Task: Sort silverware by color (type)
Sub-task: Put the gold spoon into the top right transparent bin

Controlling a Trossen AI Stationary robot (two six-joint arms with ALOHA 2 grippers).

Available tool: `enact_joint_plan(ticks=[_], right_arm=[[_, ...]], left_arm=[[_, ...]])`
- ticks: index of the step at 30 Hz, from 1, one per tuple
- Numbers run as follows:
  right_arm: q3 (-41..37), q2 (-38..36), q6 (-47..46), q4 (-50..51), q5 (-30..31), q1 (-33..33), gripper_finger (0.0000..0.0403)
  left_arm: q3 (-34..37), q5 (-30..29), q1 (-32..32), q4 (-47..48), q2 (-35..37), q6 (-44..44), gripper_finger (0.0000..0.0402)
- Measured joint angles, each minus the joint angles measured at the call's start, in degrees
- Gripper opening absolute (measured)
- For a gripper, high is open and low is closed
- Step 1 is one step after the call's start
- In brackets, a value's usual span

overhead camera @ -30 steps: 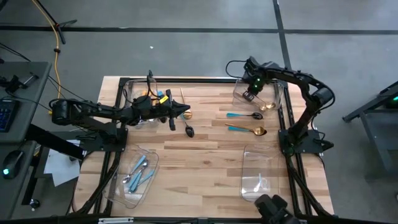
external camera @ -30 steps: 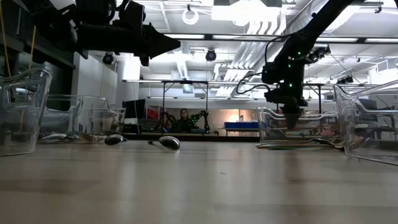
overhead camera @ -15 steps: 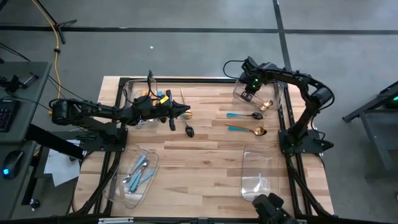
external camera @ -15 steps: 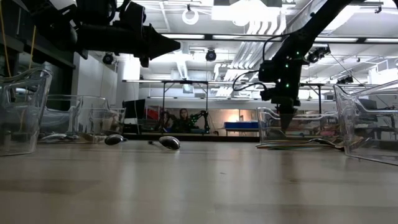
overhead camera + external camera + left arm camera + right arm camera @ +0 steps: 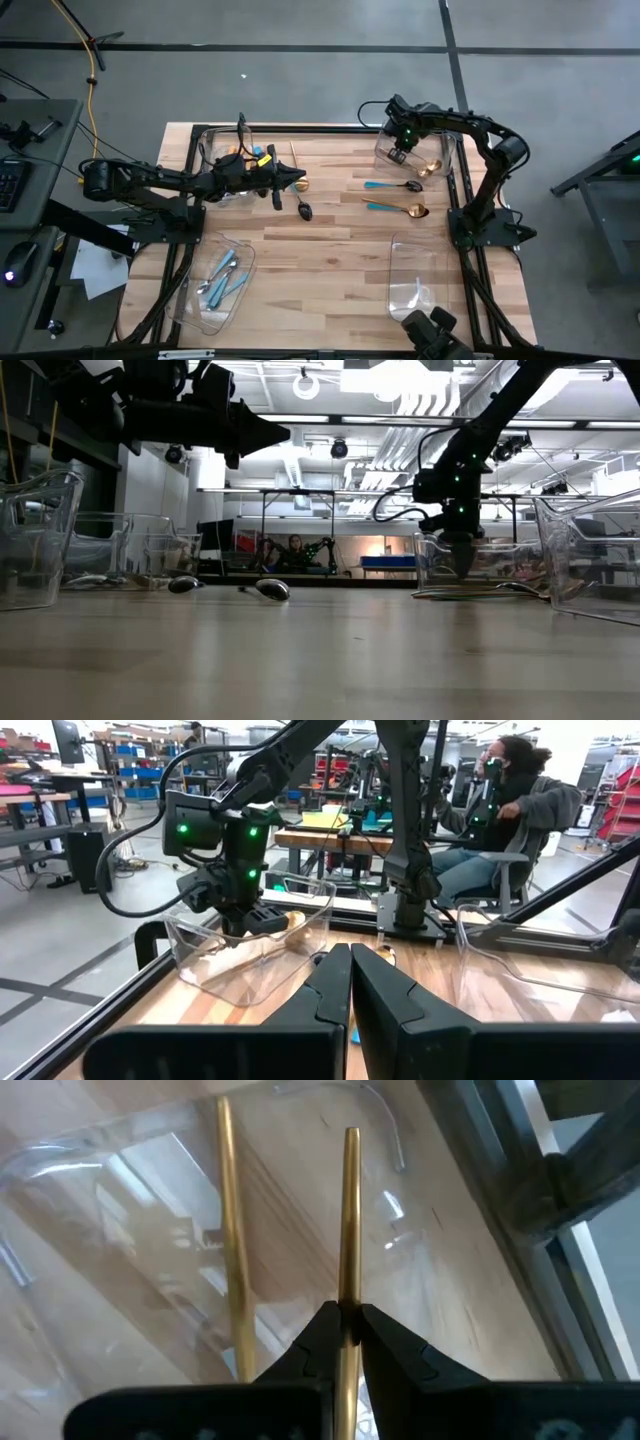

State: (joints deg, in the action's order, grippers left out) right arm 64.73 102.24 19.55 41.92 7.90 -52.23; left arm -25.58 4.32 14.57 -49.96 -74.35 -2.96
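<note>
The left gripper (image 5: pixel 300 180) hovers clenched and empty above the table (image 5: pixel 330 250), just over a black spoon (image 5: pixel 304 210). Further right, two teal-handled pieces (image 5: pixel 392 208) lie loose. The right gripper (image 5: pixel 398 155) pinches a gold utensil (image 5: pixel 350 1230) inside the clear bin (image 5: pixel 445 150), beside another gold piece (image 5: pixel 233 1250)

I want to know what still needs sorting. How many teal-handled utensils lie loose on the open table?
2. One teal-handled black spoon lies just in front of the far-right bin; a teal-handled piece lies parallel, nearer the front, under a gold spoon. Others may be hidden under the left arm.
</note>
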Motion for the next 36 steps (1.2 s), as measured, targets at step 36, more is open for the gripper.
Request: enact_joint_plan(ticks=[36], right_arm=[[0.01,-0.05,3.59,0.24,-0.96,0.00,0.0139]], left_arm=[[0.00,0.00,0.00,0.00,0.00,0.02,0.0003]])
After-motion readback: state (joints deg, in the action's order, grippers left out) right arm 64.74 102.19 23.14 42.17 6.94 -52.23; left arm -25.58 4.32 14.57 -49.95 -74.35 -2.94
